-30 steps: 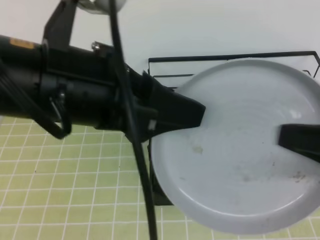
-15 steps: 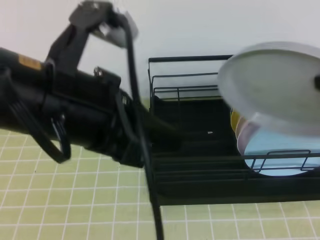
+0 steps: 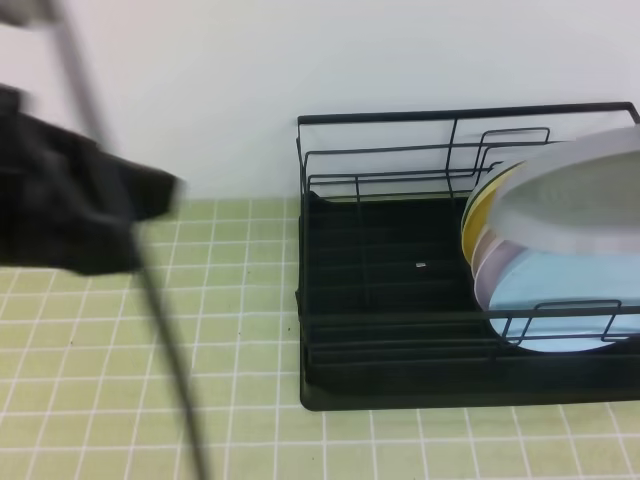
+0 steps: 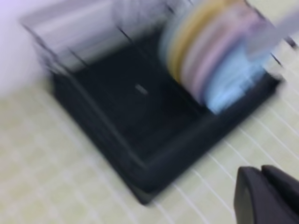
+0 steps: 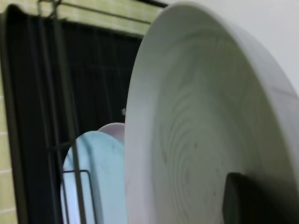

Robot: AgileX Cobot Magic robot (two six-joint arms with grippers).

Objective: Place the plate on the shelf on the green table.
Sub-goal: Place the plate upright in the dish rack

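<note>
Tiles of the green table (image 3: 120,400) carry the black shelf (image 3: 400,375) along the back edge, right of centre. Above the shelf's right end the grey plate (image 3: 575,205) hangs tilted, pinched at its rim by the right gripper (image 5: 243,200), over yellow, lilac and blue plates (image 3: 550,300) standing there. Left gripper (image 4: 266,196), blurred, is closed and empty.
</note>
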